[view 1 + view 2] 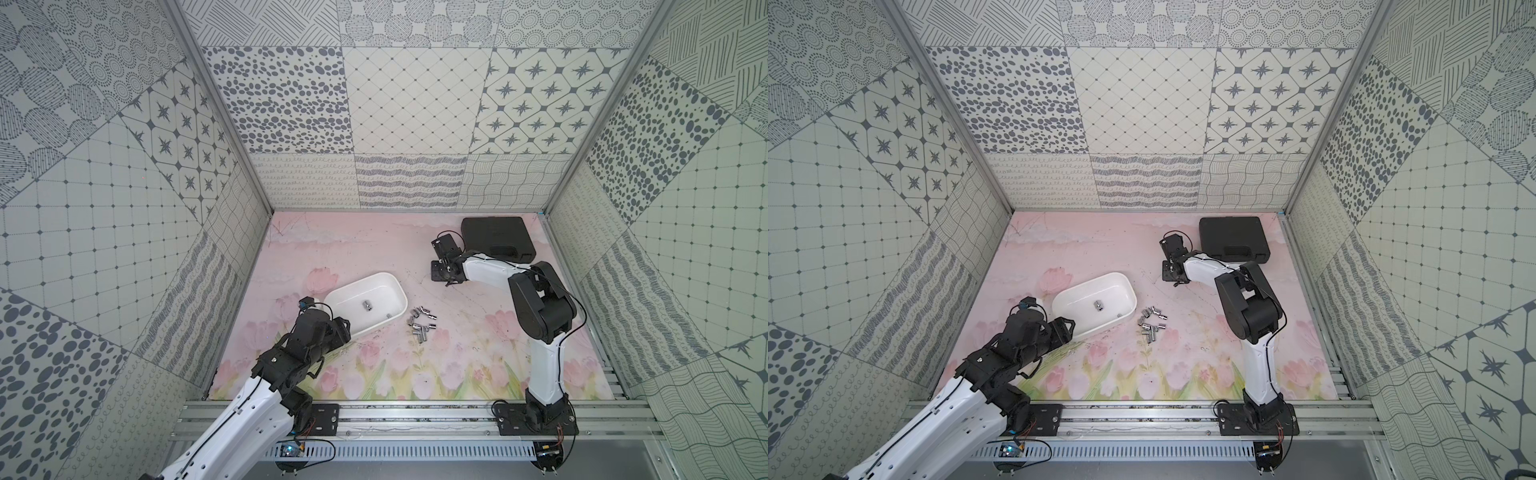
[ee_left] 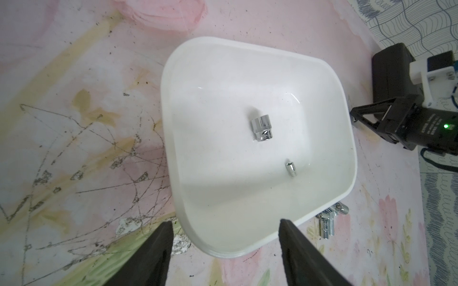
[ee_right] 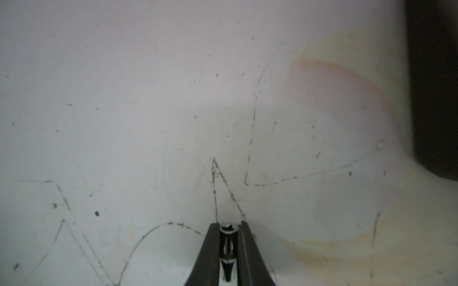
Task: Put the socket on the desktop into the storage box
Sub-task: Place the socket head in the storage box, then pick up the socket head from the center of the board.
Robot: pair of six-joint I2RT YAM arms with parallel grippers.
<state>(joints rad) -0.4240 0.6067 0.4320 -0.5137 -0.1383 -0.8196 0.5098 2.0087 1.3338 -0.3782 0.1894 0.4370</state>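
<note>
Top views both show the pink flowery desktop (image 1: 353,249) with the white storage box (image 1: 350,297) a bit left of the middle. A big socket (image 1: 366,306) and a small socket (image 1: 388,316) lie inside it. A pile of sockets (image 1: 422,324) lies on the desktop just right of the box. The left gripper (image 1: 341,327) is at the box's near left corner. The right gripper (image 1: 446,279) is farther back on the right, near the black case (image 1: 496,239) and well apart from the box; its jaws look too small here to tell. Left wrist view: the left gripper (image 2: 224,221) has its jaws wide apart with nothing in them, above a corner of the box. The big socket rests in the middle of the box floor, and the small socket lies near it. Right wrist view: the right gripper (image 3: 229,224) pinches its jaws tight on a thin socket (image 3: 228,237), shiny and standing up, close above the scratched desktop. The black case shows at the picture's edge.
</note>
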